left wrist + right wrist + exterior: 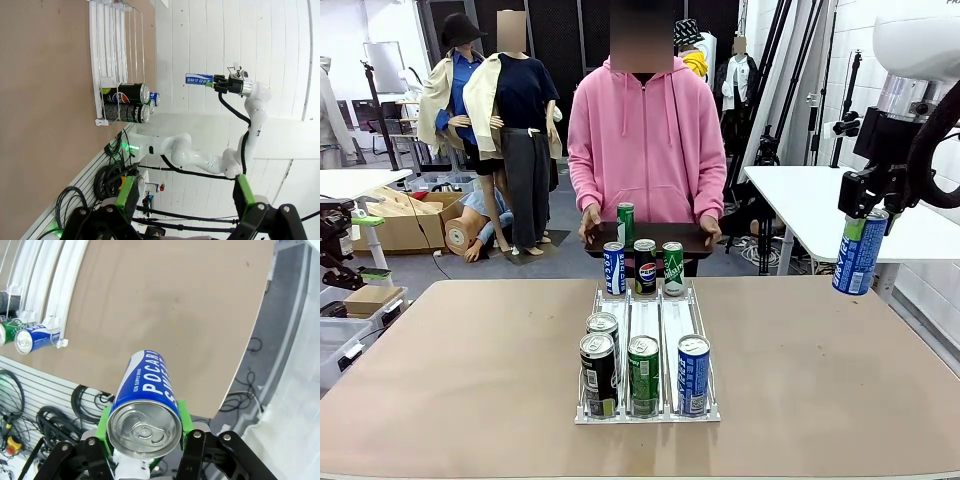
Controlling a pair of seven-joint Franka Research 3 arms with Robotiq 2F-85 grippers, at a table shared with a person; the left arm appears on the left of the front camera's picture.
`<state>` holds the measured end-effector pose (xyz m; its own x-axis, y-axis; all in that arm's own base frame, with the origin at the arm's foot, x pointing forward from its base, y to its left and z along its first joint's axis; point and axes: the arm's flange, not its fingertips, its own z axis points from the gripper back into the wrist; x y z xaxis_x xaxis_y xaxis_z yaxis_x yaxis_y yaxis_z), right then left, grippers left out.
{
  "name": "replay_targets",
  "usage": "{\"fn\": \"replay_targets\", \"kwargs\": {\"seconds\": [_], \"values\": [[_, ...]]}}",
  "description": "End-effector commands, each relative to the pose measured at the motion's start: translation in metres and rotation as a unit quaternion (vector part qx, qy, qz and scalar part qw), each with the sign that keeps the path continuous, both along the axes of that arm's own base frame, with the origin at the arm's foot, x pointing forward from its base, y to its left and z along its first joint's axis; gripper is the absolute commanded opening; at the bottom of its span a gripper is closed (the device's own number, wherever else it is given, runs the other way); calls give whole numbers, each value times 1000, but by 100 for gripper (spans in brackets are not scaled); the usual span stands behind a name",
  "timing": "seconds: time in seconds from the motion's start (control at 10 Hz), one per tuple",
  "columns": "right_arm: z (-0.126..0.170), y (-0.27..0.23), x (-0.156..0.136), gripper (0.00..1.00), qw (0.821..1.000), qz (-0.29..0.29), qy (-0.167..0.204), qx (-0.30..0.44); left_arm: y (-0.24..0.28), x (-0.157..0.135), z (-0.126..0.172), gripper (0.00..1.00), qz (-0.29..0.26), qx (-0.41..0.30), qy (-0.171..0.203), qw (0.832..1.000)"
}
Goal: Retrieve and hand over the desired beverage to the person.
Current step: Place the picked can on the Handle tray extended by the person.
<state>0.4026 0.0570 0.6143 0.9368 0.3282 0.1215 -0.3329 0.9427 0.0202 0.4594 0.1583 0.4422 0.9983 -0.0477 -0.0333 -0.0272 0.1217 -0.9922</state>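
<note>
Right gripper: clenched on the blue Pocari Sweat can, held high off the bench's right side.
Left gripper: released, holding nothing.
Person: at the far edge, both hands on a dark tray.
Step in hand — likely the carry: keep the can upright, pass wide of the rack, and let go only once it is supported.

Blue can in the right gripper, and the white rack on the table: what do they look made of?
The blue Pocari Sweat can, held in the right gripper: likely aluminium; bare silver pull-tab lid, glossy printed wall. The white can rack: seemingly plastic channels with thin wire rails, though metal can't be excluded.
</note>
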Motion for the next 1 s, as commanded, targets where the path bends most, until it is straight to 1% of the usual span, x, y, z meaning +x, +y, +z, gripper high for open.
{"fn": "replay_targets", "kwargs": {"seconds": [0.0, 0.9], "values": [[1, 1, 0, 0, 1000, -4, -3, 0, 0, 0, 1, 100, 6, 1, 1, 1000], [1, 1, 0, 0, 1000, -4, -3, 0, 0, 0, 1, 100, 6, 1, 1, 1000]]}}
